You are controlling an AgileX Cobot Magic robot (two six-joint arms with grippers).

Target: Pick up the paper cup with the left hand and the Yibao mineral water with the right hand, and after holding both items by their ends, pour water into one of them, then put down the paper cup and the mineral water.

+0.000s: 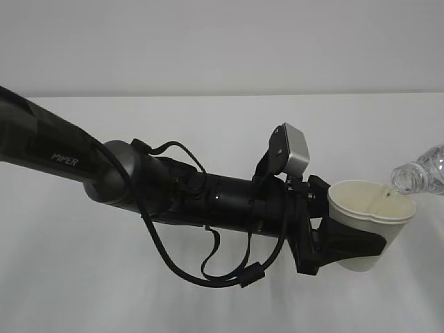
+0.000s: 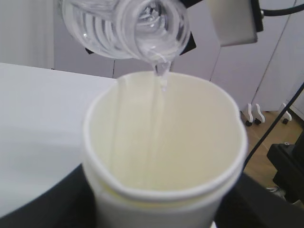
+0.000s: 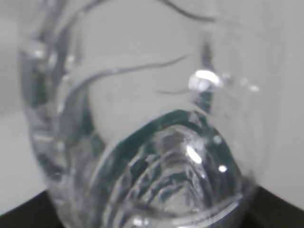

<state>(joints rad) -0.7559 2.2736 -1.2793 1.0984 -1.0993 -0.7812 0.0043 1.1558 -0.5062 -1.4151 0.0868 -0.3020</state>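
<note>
My left gripper (image 1: 345, 244) is shut on the cream paper cup (image 1: 371, 225) and holds it upright above the table; its rim is squeezed a little. The cup fills the left wrist view (image 2: 164, 142), with black fingers (image 2: 42, 204) at its sides. The clear Yibao mineral water bottle (image 1: 420, 175) comes in from the right edge, tilted, with its open mouth over the cup's rim. In the left wrist view the bottle mouth (image 2: 142, 28) hangs above the cup and a thin stream of water falls in. The bottle fills the right wrist view (image 3: 152, 142), held between dark fingers (image 3: 275, 209).
The white table (image 1: 104, 277) lies under the left arm (image 1: 173, 187), whose loose black cables (image 1: 208, 267) hang below it. In the left wrist view, white cabinet doors, a wooden floor and black equipment (image 2: 289, 166) show beyond the table.
</note>
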